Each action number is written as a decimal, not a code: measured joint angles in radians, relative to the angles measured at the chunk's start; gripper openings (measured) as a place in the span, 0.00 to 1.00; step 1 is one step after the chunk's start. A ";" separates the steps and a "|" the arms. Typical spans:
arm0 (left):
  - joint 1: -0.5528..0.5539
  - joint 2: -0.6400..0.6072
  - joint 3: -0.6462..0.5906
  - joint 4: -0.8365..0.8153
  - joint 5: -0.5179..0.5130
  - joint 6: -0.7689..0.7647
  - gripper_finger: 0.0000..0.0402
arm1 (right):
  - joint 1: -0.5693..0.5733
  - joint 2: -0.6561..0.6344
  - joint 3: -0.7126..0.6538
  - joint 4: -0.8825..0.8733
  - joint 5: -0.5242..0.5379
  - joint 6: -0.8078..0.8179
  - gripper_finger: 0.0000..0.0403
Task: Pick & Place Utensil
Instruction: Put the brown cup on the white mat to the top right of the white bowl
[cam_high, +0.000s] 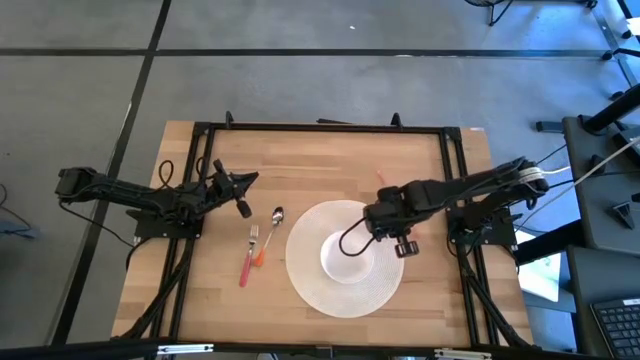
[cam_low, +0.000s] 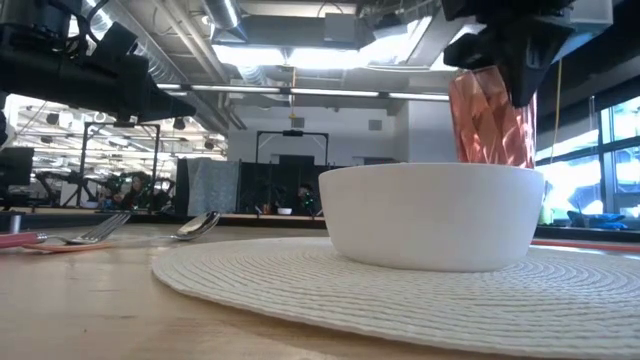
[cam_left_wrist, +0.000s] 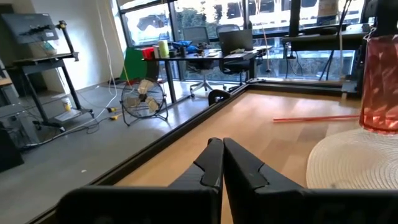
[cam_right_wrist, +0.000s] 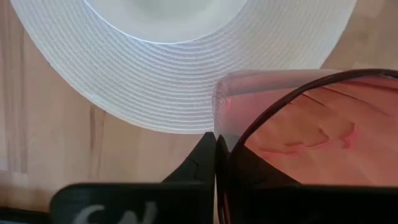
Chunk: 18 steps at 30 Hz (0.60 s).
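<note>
A fork (cam_high: 248, 258) with a red handle and a spoon (cam_high: 272, 228) with an orange handle lie flat on the wooden table, left of a round white woven mat (cam_high: 305, 280). A white bowl (cam_low: 430, 215) stands on the mat. My right gripper (cam_right_wrist: 215, 142) hangs over the mat's far right edge, shut on a pink faceted glass (cam_low: 490, 125). My left gripper (cam_left_wrist: 222, 155) is shut and empty, hovering above the table (cam_high: 240, 195) just beyond the utensils. My right gripper pinches the glass by its rim (cam_right_wrist: 217, 102), one finger outside the wall and one inside the glass, coming from above and pointing down. The glass stays upright below the fingers. The bowl hides its base in the low view, so I cannot tell whether it stands or is lifted.
A black metal frame (cam_high: 320, 127) runs along the table's far edge and down both sides. A thin red line (cam_left_wrist: 317, 117) shows on the wood beyond the mat. Bare wood lies between the utensils and the near edge.
</note>
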 joint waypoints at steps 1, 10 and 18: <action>0.000 0.000 0.000 0.000 0.000 0.000 0.01 | 0.000 0.007 0.000 0.001 -0.002 0.000 0.03; 0.000 0.000 0.000 0.000 0.003 0.000 0.01 | 0.000 0.035 -0.002 0.063 -0.017 0.029 0.03; 0.000 0.000 0.000 0.000 0.003 -0.022 0.01 | 0.000 0.035 -0.008 0.085 -0.018 0.059 0.10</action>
